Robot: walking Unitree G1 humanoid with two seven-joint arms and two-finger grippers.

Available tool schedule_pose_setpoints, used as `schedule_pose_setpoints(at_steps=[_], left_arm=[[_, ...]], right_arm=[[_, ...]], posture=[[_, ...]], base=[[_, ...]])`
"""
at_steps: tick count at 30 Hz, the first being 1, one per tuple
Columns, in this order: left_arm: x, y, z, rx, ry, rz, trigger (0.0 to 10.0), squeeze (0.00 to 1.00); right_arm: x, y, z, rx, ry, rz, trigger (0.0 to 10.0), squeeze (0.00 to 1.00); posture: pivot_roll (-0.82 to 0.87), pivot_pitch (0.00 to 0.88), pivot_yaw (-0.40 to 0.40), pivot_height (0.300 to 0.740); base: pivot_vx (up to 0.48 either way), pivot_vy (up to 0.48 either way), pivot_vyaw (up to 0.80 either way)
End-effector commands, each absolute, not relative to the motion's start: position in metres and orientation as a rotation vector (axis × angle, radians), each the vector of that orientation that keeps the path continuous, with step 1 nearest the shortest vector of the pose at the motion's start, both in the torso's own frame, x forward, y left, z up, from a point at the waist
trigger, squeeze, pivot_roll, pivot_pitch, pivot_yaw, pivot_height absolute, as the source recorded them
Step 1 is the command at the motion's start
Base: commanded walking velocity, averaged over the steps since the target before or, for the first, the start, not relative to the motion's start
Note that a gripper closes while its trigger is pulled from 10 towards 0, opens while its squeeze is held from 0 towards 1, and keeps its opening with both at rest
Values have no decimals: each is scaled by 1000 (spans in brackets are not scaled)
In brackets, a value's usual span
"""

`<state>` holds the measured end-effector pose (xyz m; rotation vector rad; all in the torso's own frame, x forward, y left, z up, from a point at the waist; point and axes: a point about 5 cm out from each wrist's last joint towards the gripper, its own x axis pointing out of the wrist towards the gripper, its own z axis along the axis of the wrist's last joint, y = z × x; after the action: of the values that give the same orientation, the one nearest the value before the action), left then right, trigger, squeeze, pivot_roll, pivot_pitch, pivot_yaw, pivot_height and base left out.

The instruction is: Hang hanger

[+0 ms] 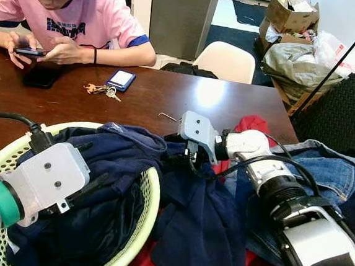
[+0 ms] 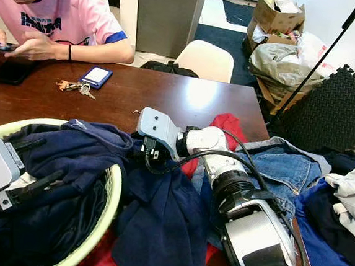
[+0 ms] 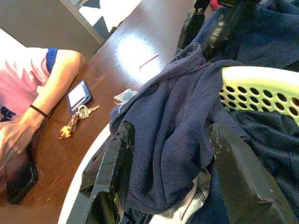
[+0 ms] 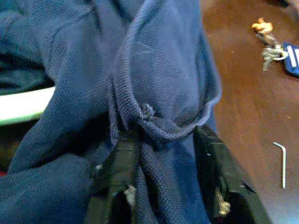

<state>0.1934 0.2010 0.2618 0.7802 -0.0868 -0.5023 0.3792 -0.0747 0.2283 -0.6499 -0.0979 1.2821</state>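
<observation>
Nearest the camera, the left pincer [image 3: 170, 179] hung over the pale green laundry basket [image 1: 131, 247], its two black fingers [image 3: 114, 163] spread apart with a fold of the navy knit shirt [image 1: 117, 141] lying between them, not visibly squeezed. That shirt draped over the basket's rim and out onto the counter [image 1: 137, 98]. No hanger could be made out in any picture.

Just past the rim, the right pincer [image 4: 163, 163] had its two fingers [image 4: 212, 163] still apart around a fold of the same navy shirt (the right wrist view showed the cloth loose between them, which the head views hid behind the grey wrist housing). The right arm [image 1: 284, 192] lay across a heap of clothes: a darker navy garment [image 1: 197, 228], a red cloth [image 1: 253, 124] and blue jeans [image 1: 336, 172].

Farther out on the brown counter lay one small hex key [image 1: 167, 116], one bunch of keys [image 1: 103, 90] and one blue card holder [image 1: 121, 79] touching them; the left wrist view also showed a small pale tag [image 3: 124, 95] just beside the shirt's edge.

At the far side sat one person in a pink shirt [image 1: 82, 12], both hands on a phone [image 1: 28, 51], with a second dark phone [image 1: 41, 74] below it. Behind stood one cream chair [image 1: 227, 59], cardboard boxes [image 1: 290, 12] with bags, and a black foam mat [image 1: 348, 104].
</observation>
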Motion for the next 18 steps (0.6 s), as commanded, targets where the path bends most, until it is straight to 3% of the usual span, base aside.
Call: schedule_pose_setpoints(at_steps=[1, 5, 18], left_arm=[[193, 201, 262, 785, -90, -512, 10000, 0], [195, 199, 261, 782, -92, -517, 10000, 0], [194, 198, 260, 775, -92, -516, 10000, 0]], right_arm=[[381, -76, 237, -599, -133, 1267, 0, 0], [382, -80, 242, -474, -160, 1275, 0, 0], [377, -77, 233, -416, -153, 1348, 0, 0]], posture=[[319, 113, -13, 740], [311, 114, -12, 740], [309, 121, -15, 740]], base=[[0, 0, 0], [0, 0, 0], [0, 0, 0]])
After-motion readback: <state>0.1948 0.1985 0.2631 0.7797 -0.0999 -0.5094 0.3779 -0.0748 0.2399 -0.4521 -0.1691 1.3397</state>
